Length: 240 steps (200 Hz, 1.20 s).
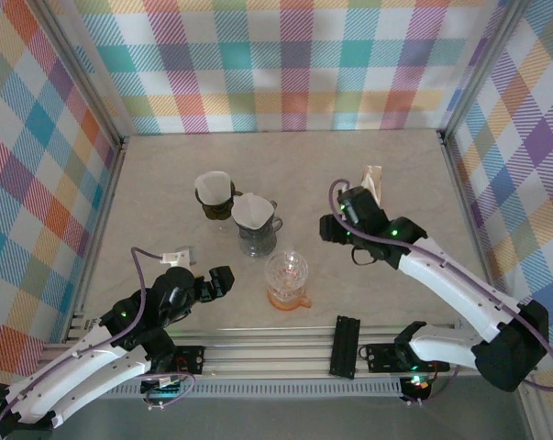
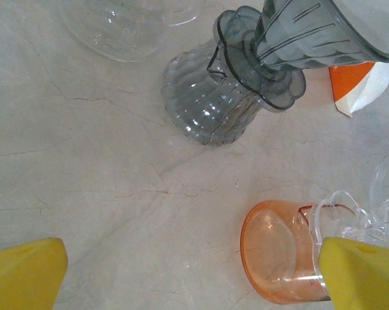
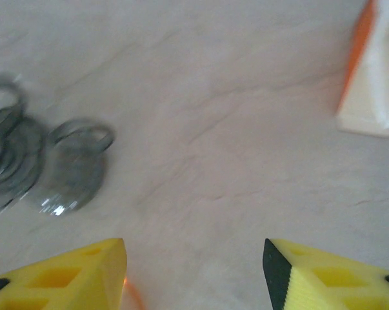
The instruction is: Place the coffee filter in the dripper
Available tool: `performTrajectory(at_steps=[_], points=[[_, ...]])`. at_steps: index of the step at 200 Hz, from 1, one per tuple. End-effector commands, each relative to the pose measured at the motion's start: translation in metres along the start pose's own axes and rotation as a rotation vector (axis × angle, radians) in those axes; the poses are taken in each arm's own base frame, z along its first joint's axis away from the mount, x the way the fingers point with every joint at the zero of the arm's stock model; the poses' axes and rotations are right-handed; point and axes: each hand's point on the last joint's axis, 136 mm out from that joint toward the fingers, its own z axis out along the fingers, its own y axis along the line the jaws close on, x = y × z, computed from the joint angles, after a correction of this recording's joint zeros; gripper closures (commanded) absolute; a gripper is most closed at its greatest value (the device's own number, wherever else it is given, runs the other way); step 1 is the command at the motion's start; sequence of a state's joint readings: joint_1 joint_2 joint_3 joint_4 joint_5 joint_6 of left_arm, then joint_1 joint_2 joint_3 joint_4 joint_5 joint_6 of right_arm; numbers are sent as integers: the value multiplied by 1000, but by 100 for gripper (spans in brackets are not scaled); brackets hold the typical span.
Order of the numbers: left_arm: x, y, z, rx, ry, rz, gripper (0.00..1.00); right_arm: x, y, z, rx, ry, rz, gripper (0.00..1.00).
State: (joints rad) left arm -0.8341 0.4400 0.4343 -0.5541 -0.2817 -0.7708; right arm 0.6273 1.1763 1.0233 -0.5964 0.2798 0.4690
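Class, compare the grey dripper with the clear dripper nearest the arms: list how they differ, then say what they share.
The grey dripper holds a white paper filter; the clear dripper is empty. The grey dripper sits on a smoky grey carafe, the clear dripper on an orange vessel. Both stand upright on the table.

A pale marbled counter (image 1: 166,174) fills the middle; pastel plaid walls (image 1: 285,64) close it at nine, twelve and three o'clock; aluminium rails (image 1: 258,350) run along six o'clock.
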Motion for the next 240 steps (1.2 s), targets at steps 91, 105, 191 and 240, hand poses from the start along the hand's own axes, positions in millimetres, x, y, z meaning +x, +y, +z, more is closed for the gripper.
performTrajectory(at_steps=[91,105,191,240], points=[[-10,-5,-3,-5,-19,-14,0,-73,-102,85,247,-5,112,50],[-11,-5,-3,-9,-20,-12,0,-80,-116,93,296,4,110,55],[-11,-7,2,-23,-13,-1,0,-88,-158,125,462,75,13,68],[-11,-8,4,-26,-7,0,0,-91,-160,134,449,80,-5,69]])
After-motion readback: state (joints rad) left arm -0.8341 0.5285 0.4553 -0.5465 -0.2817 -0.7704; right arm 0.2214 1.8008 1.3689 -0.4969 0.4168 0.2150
